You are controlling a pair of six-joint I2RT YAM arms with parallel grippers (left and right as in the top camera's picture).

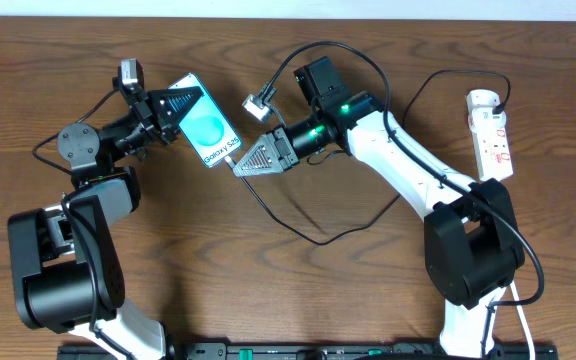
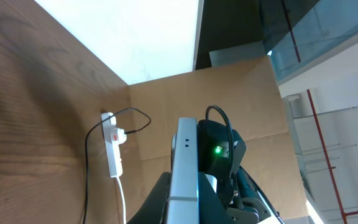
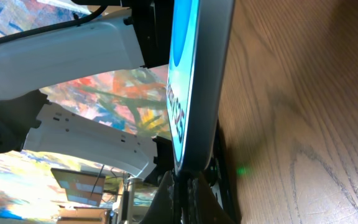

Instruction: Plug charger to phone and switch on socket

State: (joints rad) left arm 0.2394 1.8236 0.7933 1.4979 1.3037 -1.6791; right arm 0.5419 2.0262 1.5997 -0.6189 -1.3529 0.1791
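Observation:
The phone (image 1: pixel 208 130), turquoise screen with "Galaxy S25" text, is held tilted above the table by my left gripper (image 1: pixel 173 108), which is shut on its upper end. In the left wrist view its silver edge (image 2: pixel 184 168) stands between the fingers (image 2: pixel 185 202). My right gripper (image 1: pixel 240 165) is shut on the charger's black plug tip (image 3: pixel 180 186), pressed against the phone's lower end (image 3: pixel 194 93). The black cable (image 1: pixel 313 238) trails over the table. The white socket strip (image 1: pixel 492 132) with red markings lies at the far right, also in the left wrist view (image 2: pixel 112 146).
The small grey box (image 1: pixel 259 104) on a black lead is the right wrist camera. The strip's white lead (image 1: pixel 521 320) runs down the right side. Both arm bases (image 1: pixel 63 270) stand at the front edge.

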